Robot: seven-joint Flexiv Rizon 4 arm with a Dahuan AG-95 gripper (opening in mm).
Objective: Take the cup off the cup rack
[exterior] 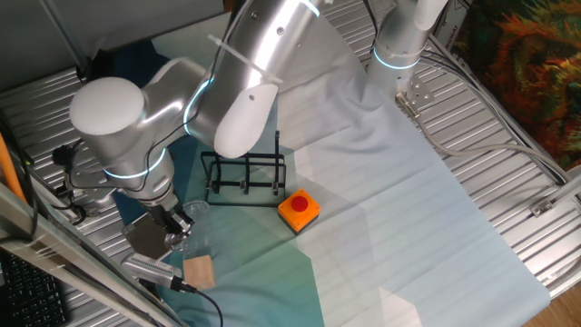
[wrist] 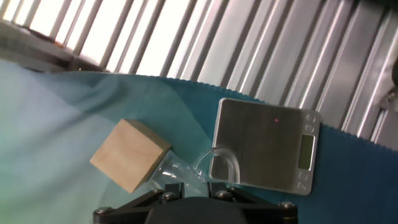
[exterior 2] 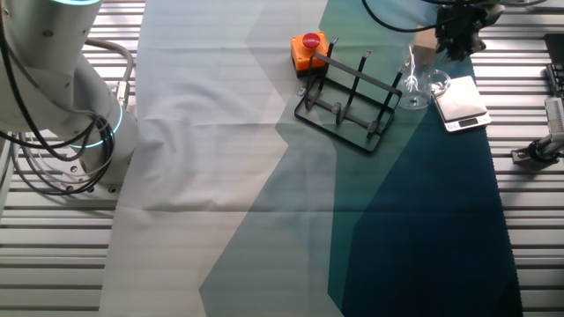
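Cup: the clear tumbler (exterior 2: 416,79) is off the cup rack (exterior 2: 348,104) and near the table edge where the metal scale (exterior 2: 461,102) lies, just beside the rack's end; it looks upright, but its glass is hard to read.
Cup in hand view: part of the rim and wall (wrist: 214,168) shows right at the fingers, between the wooden block (wrist: 130,154) and the scale (wrist: 266,144).
Gripper: the gripper (exterior: 175,227) is above the cup's handle side and appears not to hold it (the fingertips are mostly hidden, so this is a judgement).
Rack: black wire frame, standing alone on the cloth (exterior 2: 229,176), pegs bare, orange button box (exterior 2: 310,48) at its far end.
Stage: the cup stands on the cloth, off the rack and not in the grip.
Risk, slipping: smooth glass, if held at a tilt, could slide out of the fingers.
Risk, collision: block and scale sit close on either side, so a low sideways move could knock them.
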